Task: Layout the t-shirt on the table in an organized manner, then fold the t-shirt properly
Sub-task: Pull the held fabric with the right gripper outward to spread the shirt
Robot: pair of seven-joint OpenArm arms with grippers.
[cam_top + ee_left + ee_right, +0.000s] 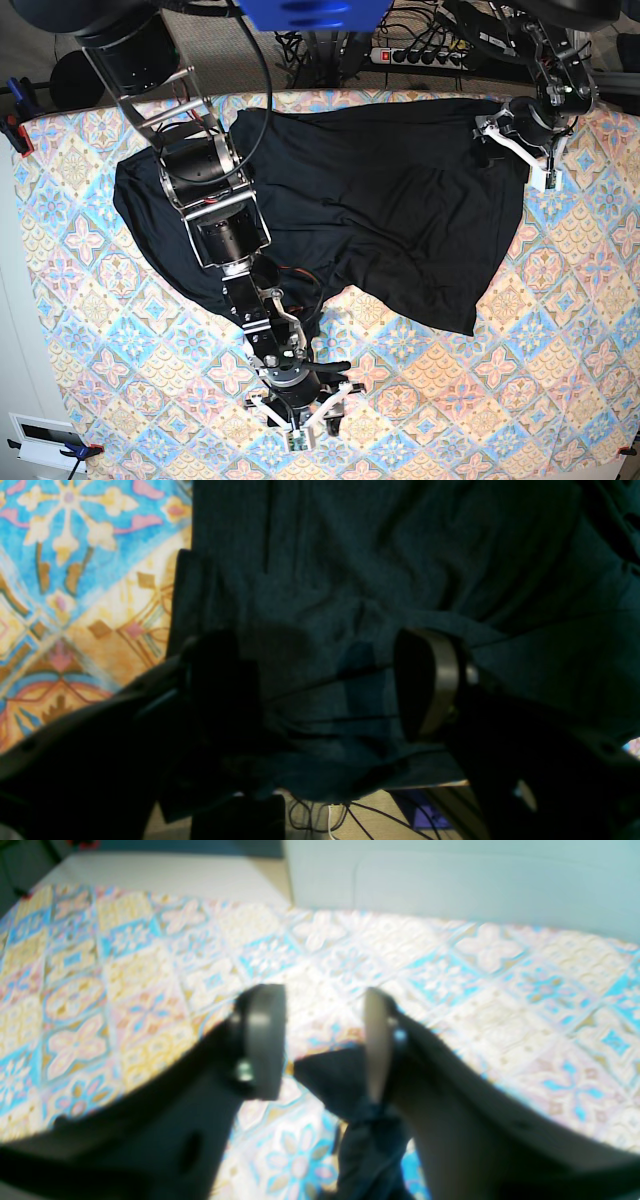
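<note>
The t-shirt [370, 200] is spread, wrinkled, over the far half of the table [560, 400], hem edge reaching toward the middle. The left gripper [522, 138] is seen at the shirt's far corner by the table edge, jaws wide apart over the cloth, nothing clamped. The right gripper [300, 412] is held over a loose end of the shirt, jaws parted; a fold of black fabric [350, 1090] lies below the fingers, unpinched.

A plain black t-shirt [380, 210], unprinted, lies over the table [560, 400], whose covering shows pastel diamond tiles of blue, pink and yellow-orange with floral medallions out to every edge and corner.
</note>
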